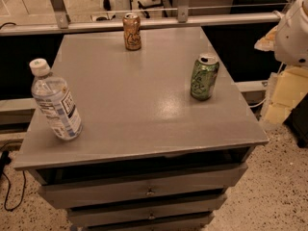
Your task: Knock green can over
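green can (204, 77) stands upright on the table's (144, 109) right side, well apart from the gold can (132, 31) and bottle (55, 102). white arm part (293, 32) at right edge; claw in view, wide open.

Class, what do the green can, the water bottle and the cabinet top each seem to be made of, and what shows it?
Green can: likely aluminium, glossy print, silver top. Water bottle: clear plastic, see-through, white cap. Cabinet top: probably painted wood, grey, satin sheen. The gripper is in view with a white robot part at the right edge.
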You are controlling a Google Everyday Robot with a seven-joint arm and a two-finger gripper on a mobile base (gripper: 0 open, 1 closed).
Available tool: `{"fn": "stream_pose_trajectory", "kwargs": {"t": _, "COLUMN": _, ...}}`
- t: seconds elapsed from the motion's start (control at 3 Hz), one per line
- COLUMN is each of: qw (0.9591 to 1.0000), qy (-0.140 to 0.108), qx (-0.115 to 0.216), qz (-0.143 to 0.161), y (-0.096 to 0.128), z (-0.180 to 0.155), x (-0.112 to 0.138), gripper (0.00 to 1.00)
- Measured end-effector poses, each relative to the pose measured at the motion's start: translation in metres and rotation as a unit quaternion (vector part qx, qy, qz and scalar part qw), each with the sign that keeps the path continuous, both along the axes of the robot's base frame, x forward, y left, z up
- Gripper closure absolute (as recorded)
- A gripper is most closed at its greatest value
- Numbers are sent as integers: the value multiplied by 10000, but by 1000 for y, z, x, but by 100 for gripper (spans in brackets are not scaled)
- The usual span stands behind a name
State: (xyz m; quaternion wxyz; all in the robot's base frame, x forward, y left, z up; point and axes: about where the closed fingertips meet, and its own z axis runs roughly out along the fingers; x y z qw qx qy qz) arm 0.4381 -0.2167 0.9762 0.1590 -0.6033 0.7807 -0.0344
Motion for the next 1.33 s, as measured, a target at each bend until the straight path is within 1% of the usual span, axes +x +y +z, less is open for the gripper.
{"fn": "stream_pose_trajectory", "kwargs": {"t": 0.33, "qw": 10000, "qy": -1, "qx": 0, "qz": 0, "y": 0, "z": 0, "x": 0, "gripper": 0}}
{"fn": "stream_pose_trajectory", "kwargs": {"t": 0.67, "qw": 9995, "qy": -201, "qx": 244, "qz": -84, "y": -12, "z": -7, "x": 18, "gripper": 0}}
{"fn": "stream_pose_trajectory", "kwargs": {"t": 1.0, "qw": 9943, "qy": -511, "qx": 901, "qz": -238, "y": -33, "z": -27, "x": 55, "gripper": 0}}
{"fn": "stream_pose_trajectory", "kwargs": {"t": 1.33, "qw": 9806, "qy": -795, "qx": 1760, "qz": -344, "y": -39, "z": -51, "x": 93, "gripper": 0}}
